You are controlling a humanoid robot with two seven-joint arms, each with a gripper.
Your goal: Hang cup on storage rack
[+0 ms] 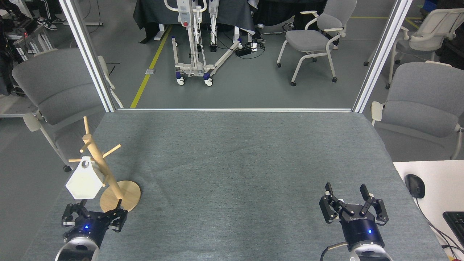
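Observation:
The white faceted cup (84, 181) hangs by its tab handle from a left-pointing peg of the wooden storage rack (103, 170), its closed bottom turned toward me. The rack's round base (125, 193) rests near the table's left edge. My left gripper (95, 213) sits just below the cup, open, with nothing between its fingers and a gap to the cup. At the front right of the table my right gripper (346, 195) stands open and empty.
The grey felt table (235, 163) has a metal frame along its far edge. Grey chairs stand beyond the left (54, 90) and right (424, 101) sides. A white desk at the right holds a black mouse (415, 185) and a keyboard (456, 224).

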